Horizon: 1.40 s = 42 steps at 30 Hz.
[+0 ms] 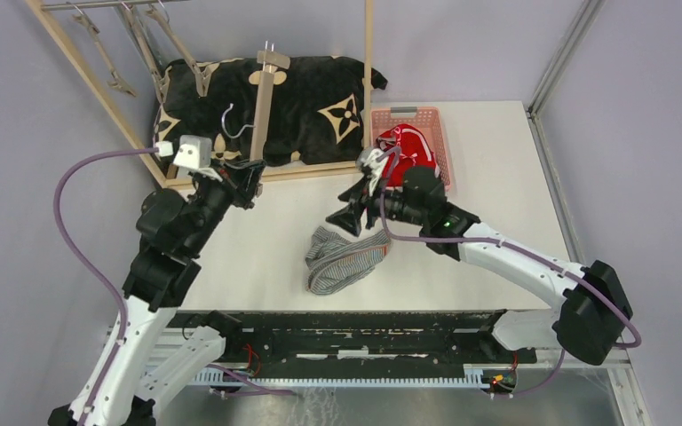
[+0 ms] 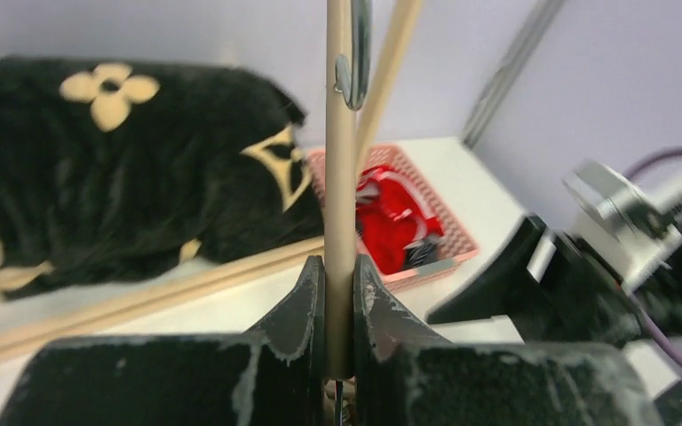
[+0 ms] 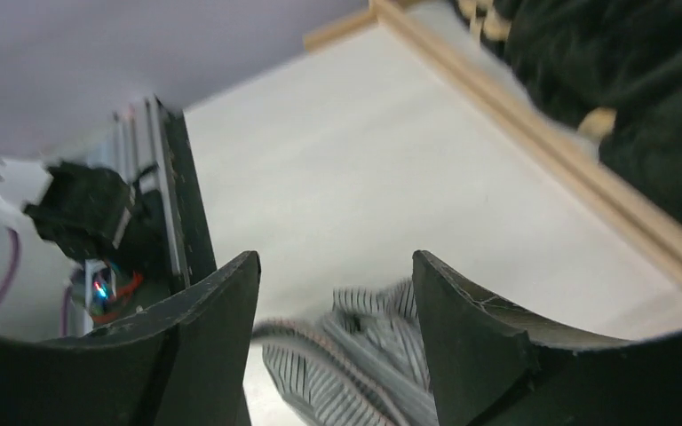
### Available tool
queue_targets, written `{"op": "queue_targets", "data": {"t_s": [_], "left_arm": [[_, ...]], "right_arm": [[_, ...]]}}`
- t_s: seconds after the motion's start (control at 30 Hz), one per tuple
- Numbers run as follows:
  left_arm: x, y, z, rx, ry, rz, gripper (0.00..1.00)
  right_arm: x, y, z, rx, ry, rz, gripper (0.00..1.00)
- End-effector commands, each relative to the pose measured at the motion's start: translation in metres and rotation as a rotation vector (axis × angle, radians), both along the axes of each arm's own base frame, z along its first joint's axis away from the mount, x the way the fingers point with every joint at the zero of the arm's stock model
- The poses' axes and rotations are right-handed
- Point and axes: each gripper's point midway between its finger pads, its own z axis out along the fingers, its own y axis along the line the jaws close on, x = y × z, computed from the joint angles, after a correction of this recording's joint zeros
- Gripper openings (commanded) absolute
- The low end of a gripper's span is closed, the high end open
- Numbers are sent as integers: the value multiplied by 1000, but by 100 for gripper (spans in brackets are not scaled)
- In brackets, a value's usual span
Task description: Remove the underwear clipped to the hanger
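Currently, left gripper is pinched tight on the lower end of the hanger; in the left wrist view both fingers press flat against the wooden bar. Hanger bar runs up over the cushion, leaning against it, with the wire hook partway up. No cloth seen on the bar.

Right gripper has its fingers spread wide and holds nothing. It sits over the far edge of the grey shorts; the right wrist view shows striped cloth below the gap, not touching.

Grey shorts lie crumpled on the table, mid-table, between the two arms.

Red shorts sit bunched in the pink basket at the table's far edge, just beside the wooden frame
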Motion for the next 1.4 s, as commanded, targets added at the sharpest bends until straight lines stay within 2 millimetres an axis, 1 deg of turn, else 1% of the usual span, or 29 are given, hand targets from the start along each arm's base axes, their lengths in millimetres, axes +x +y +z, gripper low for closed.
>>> {"op": "queue_targets", "data": {"t_s": [0.0,0.03,0.13,0.17,0.2,0.23,0.27,0.33,0.43,0.53,0.63,0.7,0.73,0.77,0.8,0.83,0.9,0.97,1.0,1.07,1.13,1.2,1.27,1.3,1.37], "left_arm": [[28,18,-43,161,165,138,3],[33,15,-43,167,175,133,3],[47,8,-39,180,193,127,3],[51,6,-38,184,197,126,3],[55,4,-31,183,191,124,3],[59,1,-28,184,192,122,3],[63,-2,-26,190,195,113,3],[68,-4,-20,195,194,110,3],[74,-1,-12,210,191,137,3],[79,0,-4,235,196,151,3],[85,1,-1,262,207,159,3],[89,3,1,273,210,176,3],[91,5,0,279,216,189,3],[93,8,0,284,221,206,3],[95,10,0,290,227,223,3],[97,13,0,295,237,246,3],[101,15,1,301,244,265,3],[105,15,0,305,248,269,3],[107,15,1,310,250,274,3],[113,22,3,321,252,321,3],[118,30,6,331,249,366,3],[122,36,13,322,237,382,3],[126,40,22,284,215,365,3],[129,48,26,260,209,367,3],[134,56,33,215,198,343,3]], "right_arm": [[-2,-9,-85,-343,24,-107,73],[-3,-6,-101,-389,46,-112,76],[-8,-4,-138,-466,96,-104,84],[-9,-3,-148,-484,113,-96,87],[-12,-2,-158,-502,131,-85,90],[-15,0,-168,-521,150,-69,96],[-18,3,-174,-533,163,-56,99],[-22,7,-188,-562,195,-35,100],[-28,13,-209,-623,244,19,100],[-34,15,-236,-725,286,54,100],[-40,14,-263,-807,313,71,100],[-42,12,-277,-841,329,69,100],[-43,11,-283,-858,338,67,98],[-44,8,-288,-878,347,66,92],[-43,7,-293,-896,353,60,83],[-42,5,-296,-918,361,58,73],[-41,6,-301,-943,374,60,44],[-36,8,-296,-939,369,39,7],[-35,9,-292,-929,359,33,2],[-32,11,-278,-900,330,21,1],[-27,13,-256,-856,293,2,1],[-23,14,-226,-802,247,-22,1],[-17,10,-193,-755,190,-65,1],[-14,6,-174,-730,155,-96,1],[-2,-7,-136,-686,86,-194,1]]}}
